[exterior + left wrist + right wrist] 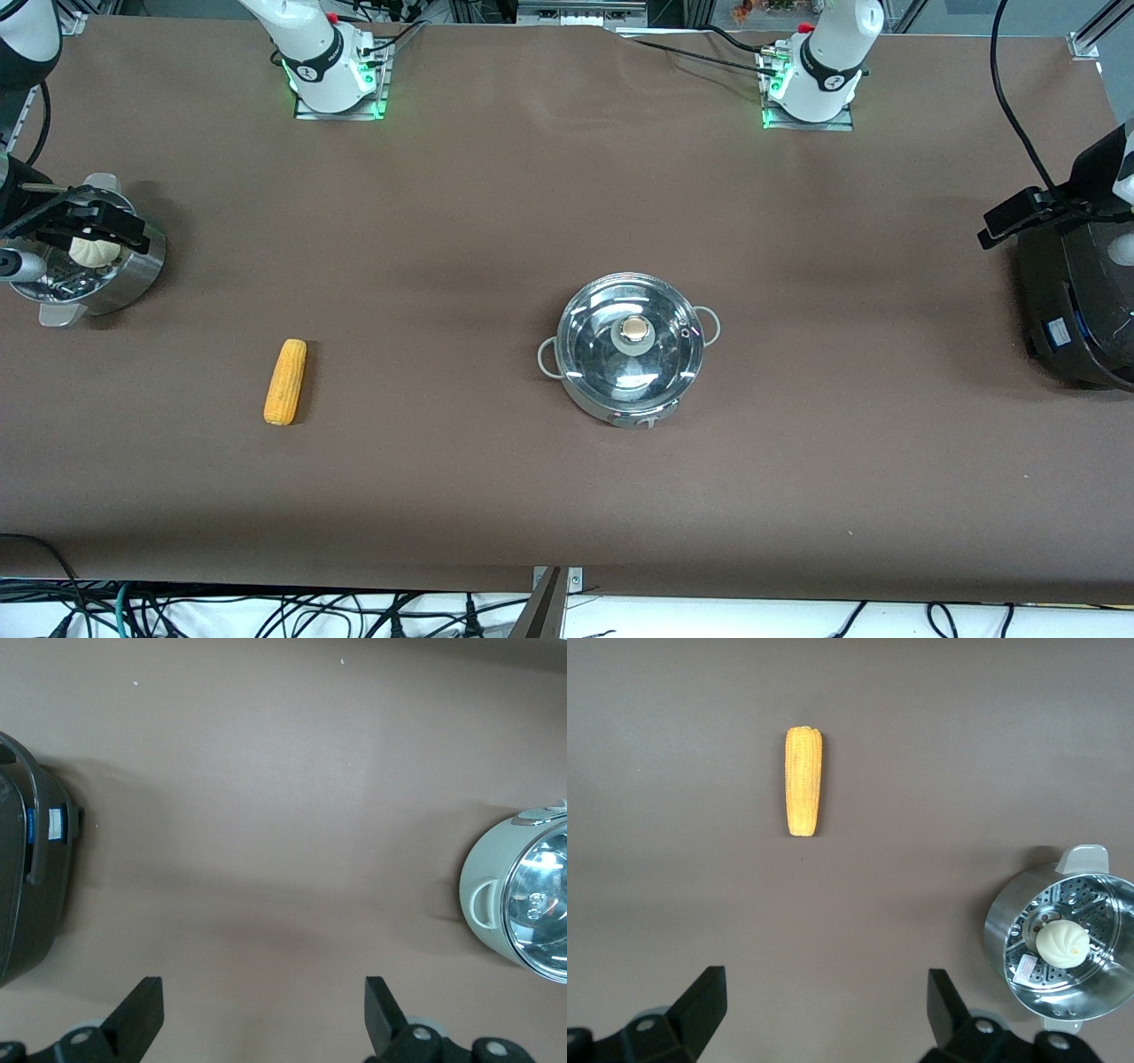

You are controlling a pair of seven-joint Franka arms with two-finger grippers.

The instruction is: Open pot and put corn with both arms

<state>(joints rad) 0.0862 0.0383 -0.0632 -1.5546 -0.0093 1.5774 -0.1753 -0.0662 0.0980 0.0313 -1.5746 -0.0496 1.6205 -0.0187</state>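
The steel pot [631,390] stands mid-table with its glass lid [656,354] on and a tan knob [633,330] on top. Part of the pot shows in the left wrist view [485,870]. The corn [285,381] lies on the brown table toward the right arm's end; it also shows in the right wrist view [803,780]. My right gripper [84,226] is open and empty, up over the steamer. In its wrist view [827,985] it has bare table under it. My left gripper [1019,217] is open and empty, up beside the black cooker [263,992].
A perforated steel steamer [133,275] with a white bun [94,251] stands at the right arm's end, also in the right wrist view [1001,930]. A large black cooker [1081,301] stands at the left arm's end [27,886]. Cables hang below the table's near edge.
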